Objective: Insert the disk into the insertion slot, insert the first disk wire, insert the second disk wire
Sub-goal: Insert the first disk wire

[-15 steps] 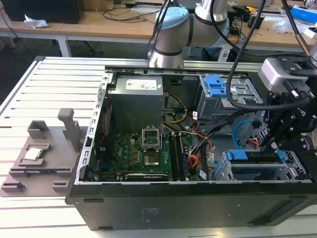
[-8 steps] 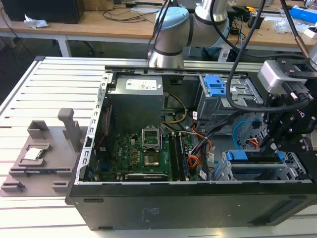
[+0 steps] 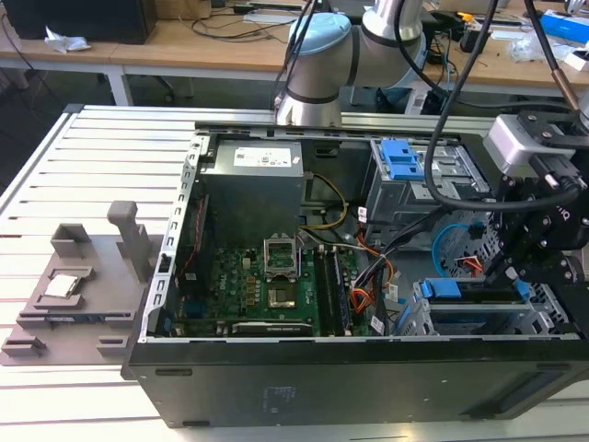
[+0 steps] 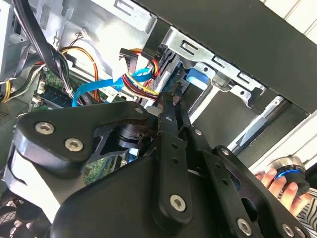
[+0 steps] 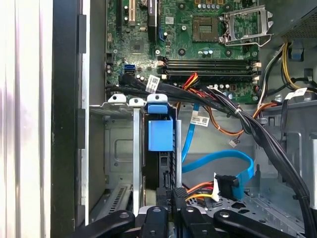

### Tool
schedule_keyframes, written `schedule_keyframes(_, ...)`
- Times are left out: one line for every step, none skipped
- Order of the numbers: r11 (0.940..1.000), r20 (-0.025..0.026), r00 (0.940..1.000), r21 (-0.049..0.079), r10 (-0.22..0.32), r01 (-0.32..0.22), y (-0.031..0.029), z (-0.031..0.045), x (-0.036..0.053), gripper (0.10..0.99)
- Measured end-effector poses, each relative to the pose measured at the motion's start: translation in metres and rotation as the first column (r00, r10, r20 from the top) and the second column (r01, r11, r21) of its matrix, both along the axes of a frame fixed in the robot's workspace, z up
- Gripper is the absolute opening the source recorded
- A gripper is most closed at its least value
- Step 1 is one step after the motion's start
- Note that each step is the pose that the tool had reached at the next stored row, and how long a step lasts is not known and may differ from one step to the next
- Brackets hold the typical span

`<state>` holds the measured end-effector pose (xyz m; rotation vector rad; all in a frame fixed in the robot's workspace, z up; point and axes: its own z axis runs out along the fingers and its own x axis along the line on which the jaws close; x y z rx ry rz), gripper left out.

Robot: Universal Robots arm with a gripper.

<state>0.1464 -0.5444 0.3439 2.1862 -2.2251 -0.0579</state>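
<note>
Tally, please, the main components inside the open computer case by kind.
Power supply: 1
Motherboard: 1
Drive cages: 2, tall grey and low silver
Disk in blue carrier: 1
Total: 5

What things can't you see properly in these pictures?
- Disk, first wrist view: mostly hidden inside the insertion slot; just its blue carrier end shows.
- Person's hand, second wrist view: cut off by the picture's edge and the gripper.
- Insertion slot's end at the exterior view's right: covered by the gripper.
</note>
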Motion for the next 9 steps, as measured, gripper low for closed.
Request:
schedule_keyframes(1.0000, 0.0000, 1.0000, 0.000, 0.000, 0.000, -0.0001, -0.0003, 0.0000, 0.165)
schedule_keyframes(1.0000, 0.0000, 1.0000, 0.001, 0.000, 0.000, -0.0002, -0.0008, 0.0001, 0.165)
schedule_keyframes(1.0000, 0.0000, 1.0000, 0.001, 0.000, 0.000, -0.0004, -0.0016, 0.0001, 0.165)
schedule_keyframes(1.0000, 0.0000, 1.0000, 0.002, 0.000, 0.000, -0.0006, -0.0030, 0.0001, 0.165)
schedule_keyframes(1.0000, 0.0001, 1.0000, 0.001, 0.000, 0.000, -0.0008, -0.0042, 0.0001, 0.165)
schedule_keyframes(1.0000, 0.0001, 1.0000, 0.002, 0.000, 0.000, -0.0009, -0.0051, 0.0001, 0.165)
schedule_keyframes(1.0000, 0.0001, 1.0000, 0.002, 0.000, 0.000, -0.0009, -0.0057, 0.0002, 0.165)
schedule_keyframes(1.0000, 0.0001, 1.0000, 0.002, 0.000, 0.000, -0.0010, -0.0063, 0.0006, 0.165)
schedule_keyframes(1.0000, 0.0000, 1.0000, 0.002, 0.000, 0.000, -0.0009, -0.0069, 0.0012, 0.165)
